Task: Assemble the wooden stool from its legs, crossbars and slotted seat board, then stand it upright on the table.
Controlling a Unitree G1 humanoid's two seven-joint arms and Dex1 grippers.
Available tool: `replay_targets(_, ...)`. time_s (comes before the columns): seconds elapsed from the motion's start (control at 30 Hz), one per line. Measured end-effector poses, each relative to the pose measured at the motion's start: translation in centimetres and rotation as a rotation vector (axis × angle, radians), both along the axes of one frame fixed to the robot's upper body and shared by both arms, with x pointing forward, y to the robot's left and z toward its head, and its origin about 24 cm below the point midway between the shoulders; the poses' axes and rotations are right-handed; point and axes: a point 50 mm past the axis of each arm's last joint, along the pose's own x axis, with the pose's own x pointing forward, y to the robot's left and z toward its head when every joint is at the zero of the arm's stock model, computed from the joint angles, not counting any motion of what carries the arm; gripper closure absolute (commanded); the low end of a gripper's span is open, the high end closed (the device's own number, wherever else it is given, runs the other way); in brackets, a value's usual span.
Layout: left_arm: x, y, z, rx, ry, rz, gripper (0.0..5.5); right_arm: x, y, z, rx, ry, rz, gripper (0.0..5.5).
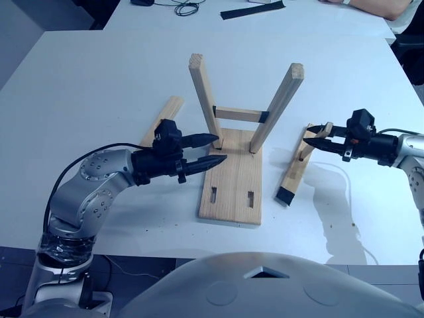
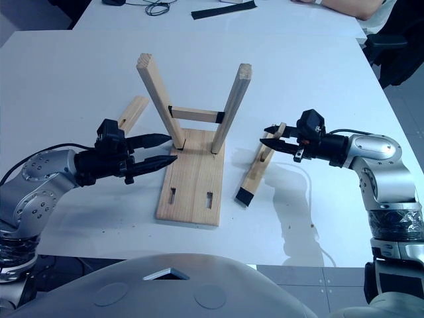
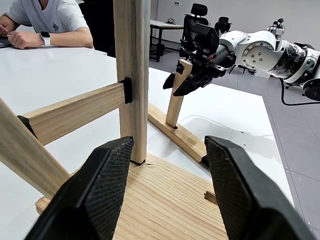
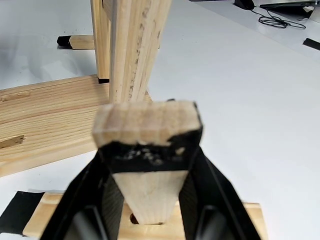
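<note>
The slotted seat board (image 1: 232,173) lies flat mid-table. Two legs (image 1: 206,99) (image 1: 279,106) stand in its far slots, joined by a crossbar (image 1: 238,114); the two near slots are empty. My left gripper (image 1: 219,148) is open, its fingertips well above the board, short of the standing legs, seen close in the left wrist view (image 3: 132,75). Right of the board lies a third leg (image 1: 293,173) with a short crossbar (image 4: 150,145) rising from it. My right gripper (image 1: 318,140) is shut on that crossbar. A fourth leg (image 1: 163,118) lies left of the board.
The white table (image 1: 86,79) has bare room on both sides of the board and toward its near edge. A second table behind holds a black strip (image 1: 252,10) and cables (image 1: 186,8); a person's arm (image 1: 374,6) rests there.
</note>
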Motion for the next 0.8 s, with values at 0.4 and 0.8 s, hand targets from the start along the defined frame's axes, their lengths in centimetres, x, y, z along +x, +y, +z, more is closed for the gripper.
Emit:
replay_targets(0.4, 0.2, 0.1, 0.0, -0.001, -0.001, 0.000, 2.85, -0.4, 0.8, -0.2, 0.001, 0.018, 0.036, 4.19)
replay_targets(0.8, 0.4, 0.0, 0.1, -0.004, -0.002, -0.010, 2.85, 0.1, 0.5, -2.1, 0.043, 0.055, 0.052, 4.19)
